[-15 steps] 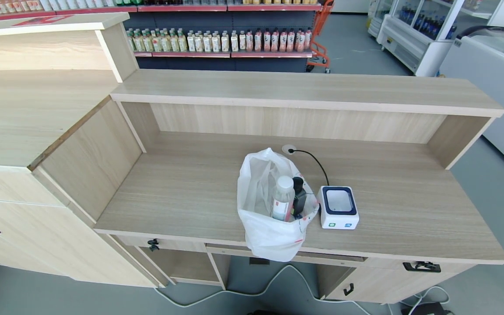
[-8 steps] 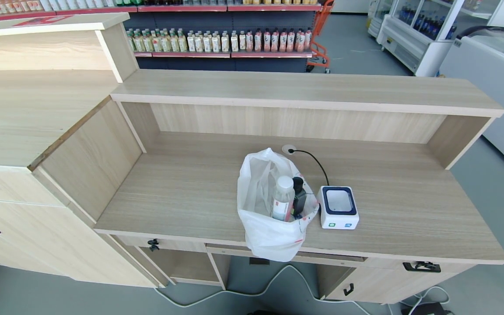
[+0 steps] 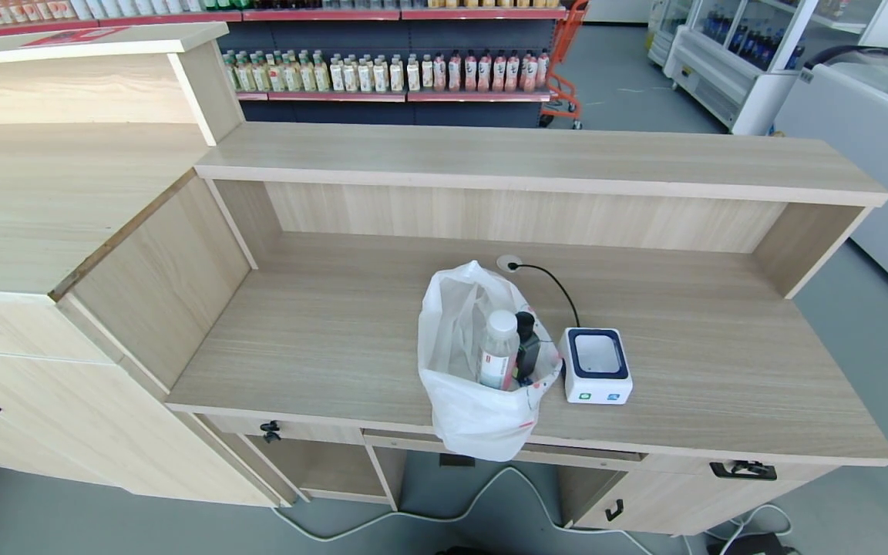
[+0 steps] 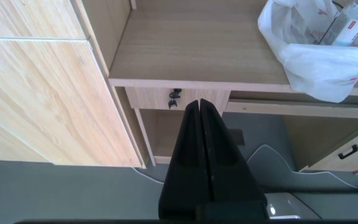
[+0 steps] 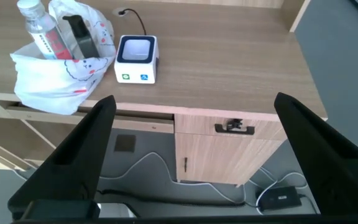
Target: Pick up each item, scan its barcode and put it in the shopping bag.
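Okay, you have the white plastic shopping bag (image 3: 475,416) at the front edge of the light wooden counter (image 3: 321,331), mouth open. Inside the bag stand a clear bottle with white cap and red label (image 3: 499,351) and a dark bottle (image 3: 527,347), side by side, both upright with long axes vertical. Just right of the bag sits the white box scanner with dark-rimmed window (image 3: 597,364). Your left gripper (image 4: 199,109) has its jaws pressed together on nothing. Your right gripper (image 5: 196,99) has its jaws spread wide, empty. Both hang lower than the bag and in front of it, with the bag up ahead between them; you can't tell which arm is nearer. With both bottles bagged, the task looks about finished.
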